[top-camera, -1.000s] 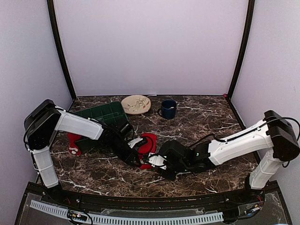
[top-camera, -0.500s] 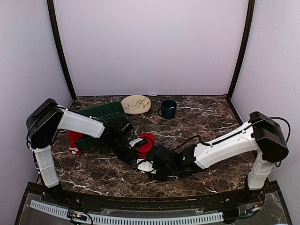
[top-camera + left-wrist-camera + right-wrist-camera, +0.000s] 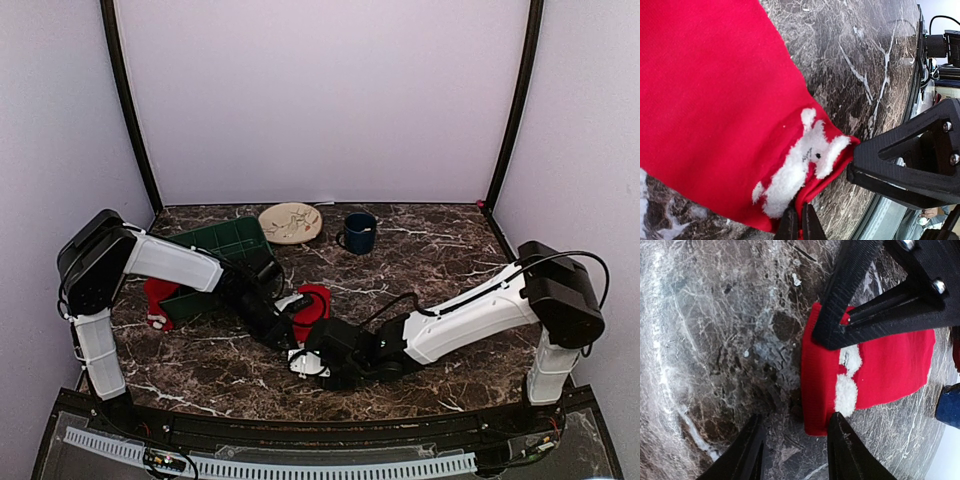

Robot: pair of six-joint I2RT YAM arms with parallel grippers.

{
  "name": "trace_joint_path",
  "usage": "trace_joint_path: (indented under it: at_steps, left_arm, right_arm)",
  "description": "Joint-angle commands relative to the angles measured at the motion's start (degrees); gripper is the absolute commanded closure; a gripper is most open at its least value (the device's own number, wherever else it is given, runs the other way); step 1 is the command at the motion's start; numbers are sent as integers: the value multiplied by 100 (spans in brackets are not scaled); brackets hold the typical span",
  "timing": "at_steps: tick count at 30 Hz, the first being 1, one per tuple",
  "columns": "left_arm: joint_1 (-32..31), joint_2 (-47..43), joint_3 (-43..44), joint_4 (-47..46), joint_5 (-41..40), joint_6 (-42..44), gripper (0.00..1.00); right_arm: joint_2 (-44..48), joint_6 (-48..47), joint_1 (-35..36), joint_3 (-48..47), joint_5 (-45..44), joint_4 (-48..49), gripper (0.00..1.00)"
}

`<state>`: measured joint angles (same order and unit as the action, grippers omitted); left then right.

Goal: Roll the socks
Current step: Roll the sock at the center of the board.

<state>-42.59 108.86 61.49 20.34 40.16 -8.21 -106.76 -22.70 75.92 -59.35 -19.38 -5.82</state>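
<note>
One red sock (image 3: 312, 303) with white trim lies flat on the marble table, and its trimmed end (image 3: 805, 165) fills the left wrist view. My left gripper (image 3: 800, 226) is shut on the edge of that end. In the top view it (image 3: 288, 335) sits at the sock's near end. My right gripper (image 3: 797, 445) is open just in front of the same end (image 3: 865, 370), with the sock's corner against the inside of its right finger (image 3: 845, 450). From above, the right gripper (image 3: 303, 360) is close beside the left one. A second red sock (image 3: 155, 300) lies left of the green bin.
A green bin (image 3: 215, 245) stands at the back left, partly over the second sock. Behind the arms are a beige plate (image 3: 290, 222) and a dark blue mug (image 3: 359, 232). The table's near edge (image 3: 320, 412) is close in front of both grippers.
The right arm has slid left along the near side of the table until its gripper reached the sock's end. The left arm and the sock have stayed put.
</note>
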Motion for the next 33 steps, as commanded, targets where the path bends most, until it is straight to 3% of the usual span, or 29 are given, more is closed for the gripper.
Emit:
trace_joint_path:
  at_steps: [1, 13, 29, 33]
  left_arm:
    - [40, 21, 74, 194, 176, 121, 100]
    - [83, 30, 9, 258, 438, 247, 100]
    - [172, 19, -39, 273, 627, 268, 100]
    - [172, -152, -93, 284, 348, 184, 80]
  right_arm:
    - [-145, -157, -28, -184, -12, 125, 61]
    - [-413, -297, -450, -494, 453, -168, 68]
    - [-821, -35, -641, -878, 1005, -823, 93]
    - [-879, 126, -760, -1123, 1389, -1105, 94]
